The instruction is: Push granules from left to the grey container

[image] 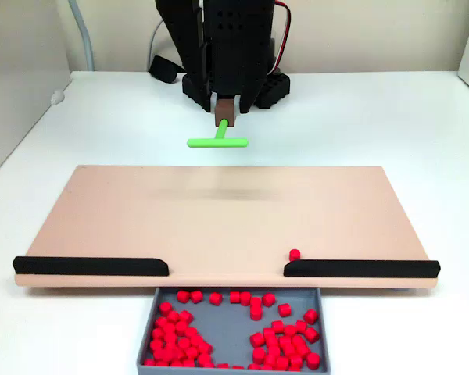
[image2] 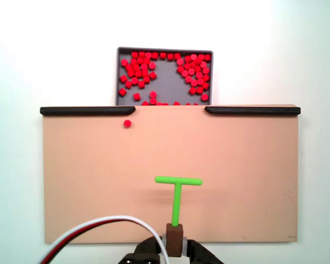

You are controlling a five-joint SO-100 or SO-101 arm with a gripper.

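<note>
Nearly all the tiny bright red plastic cube granules (image2: pixel 193 71) sit in the shallow grey plastic tray (image2: pixel 166 77); one straggler (image2: pixel 127 124) rests on the wide tan board (image2: pixel 99 181) beside a black strip (image2: pixel 88 111). Light and hard, it'll likely skitter, so sweep it, don't pinch. The jaws (image2: pixel 175 242) clamp the green T-shaped pusher's (image2: pixel 177 190) brown block; the tray's far end is in view.

Granules (image: pixel 242 332) in grey container (image: pixel 233 322) — one stray
</note>
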